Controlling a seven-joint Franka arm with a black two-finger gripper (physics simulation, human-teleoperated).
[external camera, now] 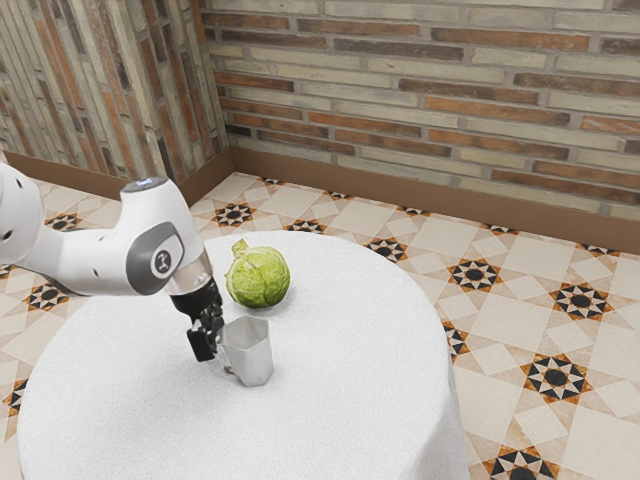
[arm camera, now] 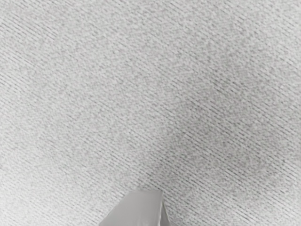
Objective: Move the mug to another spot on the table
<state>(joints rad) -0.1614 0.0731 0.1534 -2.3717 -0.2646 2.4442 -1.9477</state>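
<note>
White-clothed table [external camera: 400, 420]; gripper [external camera: 214, 350] seemingly pinched narrow beside grey mug [external camera: 250, 352].

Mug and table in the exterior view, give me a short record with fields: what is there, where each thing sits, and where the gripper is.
table: round, covered with a white cloth
mug: grey, upright, open top, near the table's middle
cabbage: green, on the cloth just beyond the mug, apart from it
gripper: low, at the mug's side toward the exterior view's left, right against its wall
grip: cannot tell
</note>
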